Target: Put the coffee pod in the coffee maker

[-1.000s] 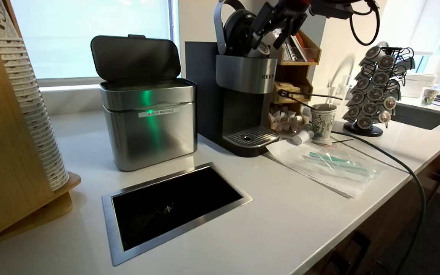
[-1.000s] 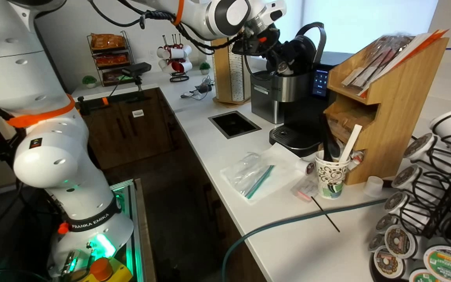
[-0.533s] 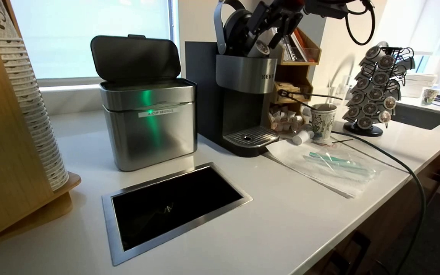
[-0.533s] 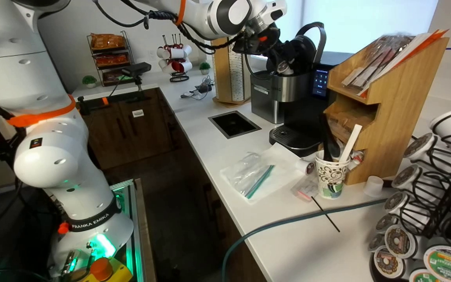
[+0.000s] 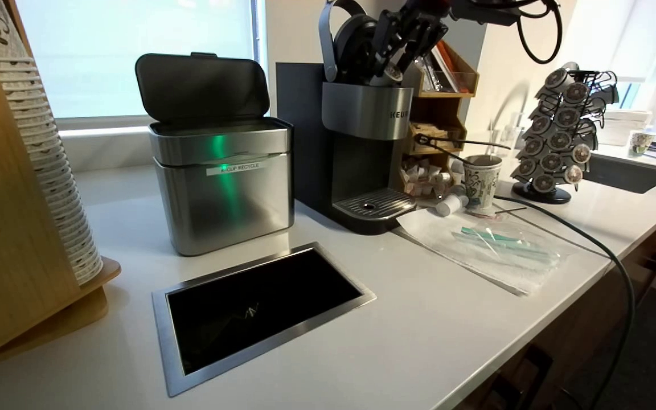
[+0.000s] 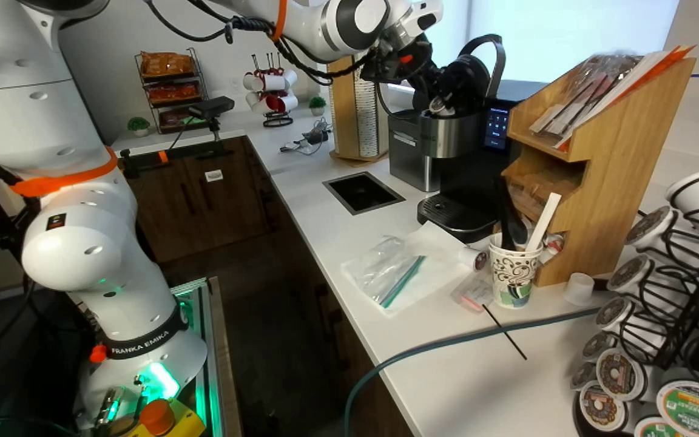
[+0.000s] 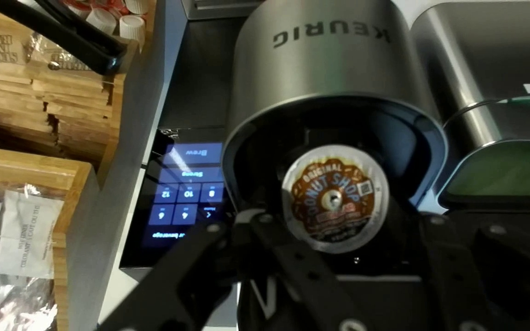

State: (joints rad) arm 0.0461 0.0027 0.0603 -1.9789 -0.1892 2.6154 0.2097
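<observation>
The black and silver coffee maker (image 5: pixel 367 108) stands with its lid (image 5: pixel 357 45) raised in both exterior views. A coffee pod (image 7: pixel 336 198) with a brown "Donut Shop" top sits at its open chamber, the printed face toward the wrist camera. In an exterior view the pod (image 5: pixel 393 73) is tilted, its rim showing above the silver band. Around it, my gripper (image 5: pixel 392 64) is shut on the pod, a finger on either side. The dark fingers (image 7: pixel 288 257) fill the lower wrist view. Pod underside and the contact of the fingertips are hard to see against the black chamber.
Beside the machine stands a steel recycle bin (image 5: pixel 225 193), lid up. On its other side is a wooden shelf unit (image 6: pixel 616 194), with a paper cup (image 6: pixel 514 273) of utensils before it. A pod carousel (image 5: pixel 558 131) and a counter opening (image 5: pixel 265 307) lie further out.
The fingers have drawn together onto the pod, after standing wider on both sides of it. My gripper has shifted slightly, while the pod keeps nearly the same place over the machine.
</observation>
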